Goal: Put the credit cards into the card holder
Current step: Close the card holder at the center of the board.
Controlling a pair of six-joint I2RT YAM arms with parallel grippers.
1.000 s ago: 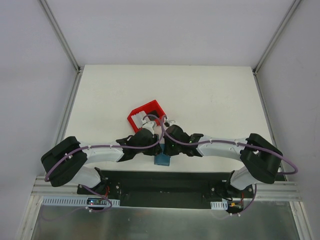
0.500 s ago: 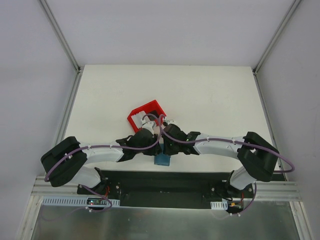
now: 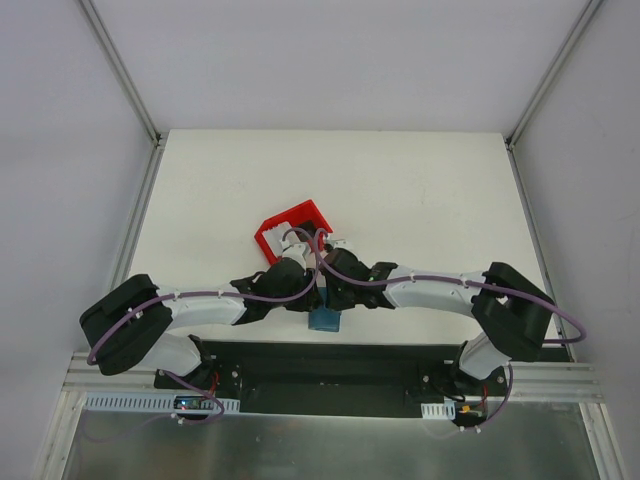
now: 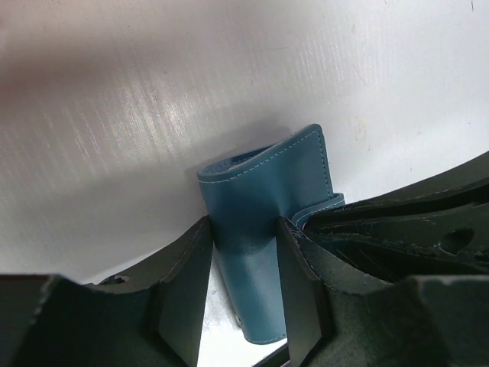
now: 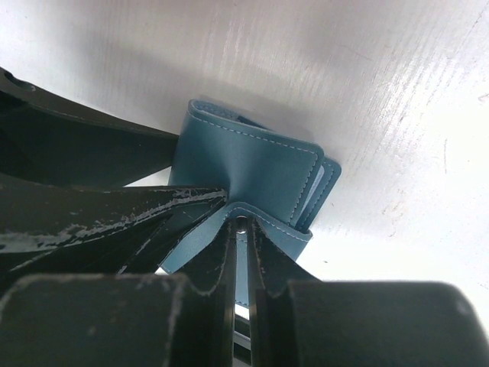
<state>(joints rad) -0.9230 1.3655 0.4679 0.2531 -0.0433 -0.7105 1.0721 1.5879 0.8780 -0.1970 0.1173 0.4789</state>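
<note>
- Material of the card holder (image 4: 263,206) is judged to be soft stitched leather or leatherette. It looks light and pliable, and its fold bows open rather than closing flat.
- The card holder is found close to the near edge of the tabletop (image 4: 114,115), between the two wrists. Whether it rests on the surface or is lifted just clear of it cannot be told.
- The left tool (image 4: 244,229) is set at a middling width and is closed on the folded body, with one finger pressed against each side.
- The right tool (image 5: 241,229) is drawn almost shut. A thin outer flap appears to be pinched between its fingers, though the contact is partly hidden by the fingers themselves.
- A hold across the body near the spine is judged the firmest, since several layers are stacked there and give least.
- A pinch on a single flap is expected to peel that leaf away rather than carry the whole piece. This suits opening a pocket.
- The smooth surface may slip under a light squeeze. Nothing about it looks fragile, so a firm grip can be tolerated.
- A pale edge is seen inside the fold from the right wrist. It cannot be told whether it is lining or a card.
- White pieces, probably the credit cards (image 3: 275,242), are seen in the red bin (image 3: 285,214) just beyond the tools. Being thin and stiff, they are best taken by an edge.
</note>
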